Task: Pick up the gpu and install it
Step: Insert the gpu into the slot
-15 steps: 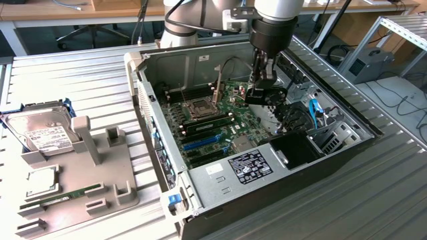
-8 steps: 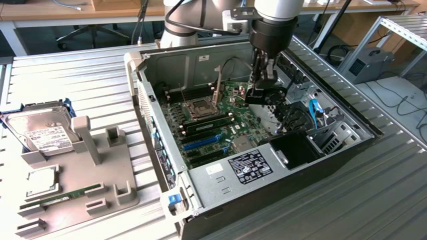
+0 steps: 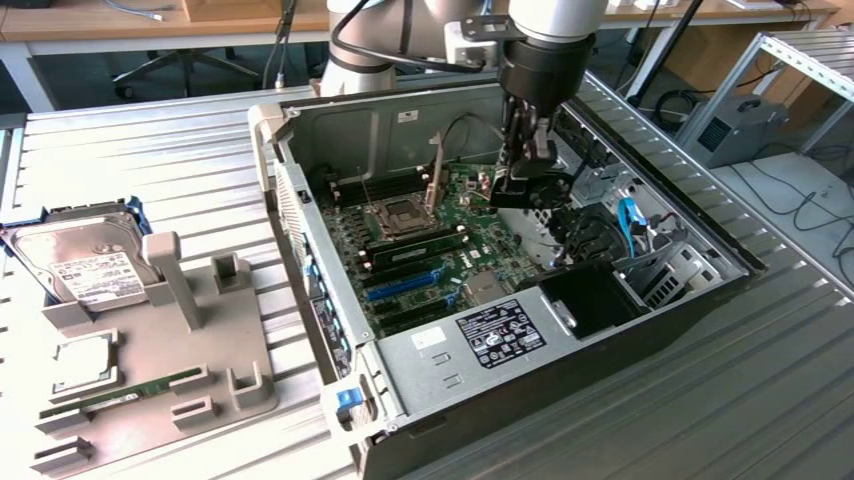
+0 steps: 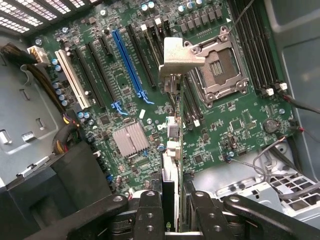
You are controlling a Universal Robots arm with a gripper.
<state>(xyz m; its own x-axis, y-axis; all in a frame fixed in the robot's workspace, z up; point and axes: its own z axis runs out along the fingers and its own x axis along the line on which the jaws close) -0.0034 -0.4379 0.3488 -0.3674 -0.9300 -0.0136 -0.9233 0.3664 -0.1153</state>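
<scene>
Jaws closed edge-on around the gpu (image 4: pixel 170 165), gripper (image 3: pixel 518 186) hanging inside the open case (image 3: pixel 707 290) above the motherboard (image 4: pixel 125 95) — CPU socket (image 4: pixel 220 67) and blue slot (image 4: pixel 129 62) beneath. Outside — hard drive (image 3: pixel 87 265) and RAM stick (image 3: pixel 127 392) on the grey holder (image 3: pixel 200 350).

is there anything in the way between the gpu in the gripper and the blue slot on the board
Nothing visible blocks it. The gripper holds the gpu edge-on above the motherboard, inside the open case. The blue slot lies bare, with no card or cable across it. The cables sit off at the board's edge.
</scene>
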